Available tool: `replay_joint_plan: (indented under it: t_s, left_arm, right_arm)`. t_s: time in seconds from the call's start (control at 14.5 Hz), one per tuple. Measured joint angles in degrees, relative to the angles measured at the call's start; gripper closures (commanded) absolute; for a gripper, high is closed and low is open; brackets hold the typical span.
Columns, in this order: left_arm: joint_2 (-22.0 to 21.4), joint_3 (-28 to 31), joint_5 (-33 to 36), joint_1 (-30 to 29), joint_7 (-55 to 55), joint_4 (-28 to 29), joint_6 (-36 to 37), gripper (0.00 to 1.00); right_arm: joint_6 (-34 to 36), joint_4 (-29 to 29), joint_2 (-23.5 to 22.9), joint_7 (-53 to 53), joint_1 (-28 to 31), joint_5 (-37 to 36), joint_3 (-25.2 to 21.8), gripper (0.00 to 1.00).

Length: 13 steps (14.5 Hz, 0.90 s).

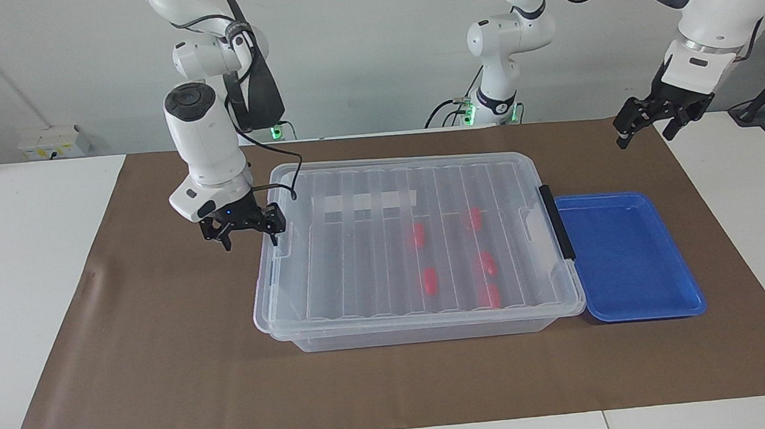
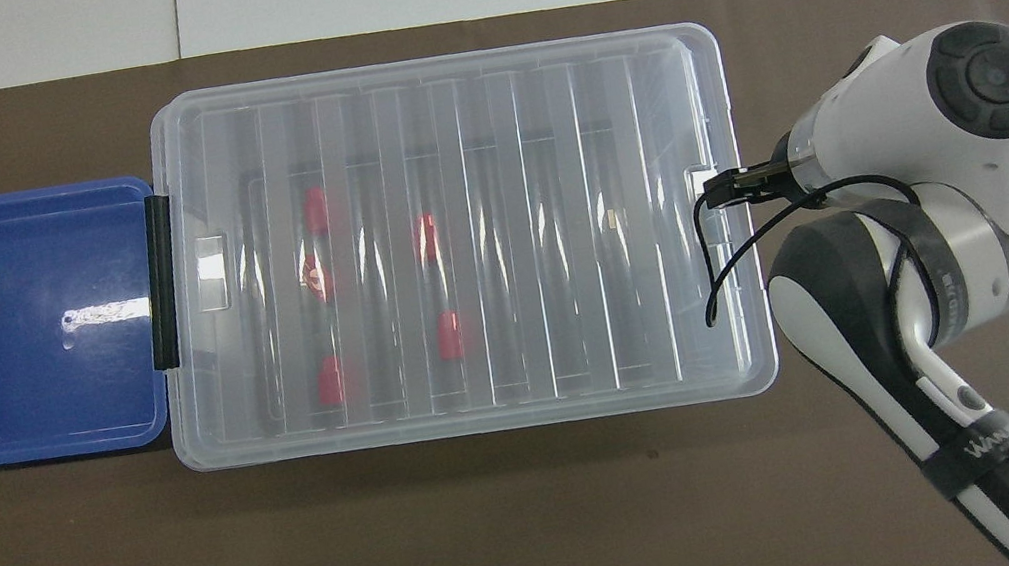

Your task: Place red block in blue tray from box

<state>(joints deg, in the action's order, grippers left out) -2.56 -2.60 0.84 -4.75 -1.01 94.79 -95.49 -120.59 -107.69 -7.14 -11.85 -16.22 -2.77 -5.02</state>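
The box (image 1: 359,270) is a clear bin with its ribbed lid on, in the middle of the brown mat; it also shows in the overhead view (image 2: 554,214). Several red blocks lie inside, one of them (image 1: 417,235) near the middle, also seen from above (image 2: 426,235). The blue tray (image 1: 628,258) is empty and sits against the box's black clip handle (image 1: 557,222). My right gripper (image 1: 250,240) is open, low at the box's other end, one finger by the clear lid latch. My left gripper (image 1: 643,135) is open and raised past the tray, toward the left arm's end.
The brown mat (image 1: 163,357) covers most of the white table. A white strip mark (image 1: 365,202) lies on the lid. The right arm's black cable (image 2: 715,270) hangs over the box's end.
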Motion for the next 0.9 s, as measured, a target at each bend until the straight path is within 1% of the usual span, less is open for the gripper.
replay_joint_plan:
  t_s: [0.35, 0.9]
  left_arm:
    - [-0.2, 0.5, 0.0, -0.2, -11.5, 0.4, -1.1, 0.00]
    - [-0.2, 0.1, 0.0, -0.2, -16.2, 0.5, -1.4, 0.00]
  right_arm:
    - [0.1, 0.2, 0.0, 0.0, 1.1, -4.6, 0.0, 0.00]
    - [1.3, 0.3, 0.0, 0.1, 4.6, -8.5, -0.1, 0.00]
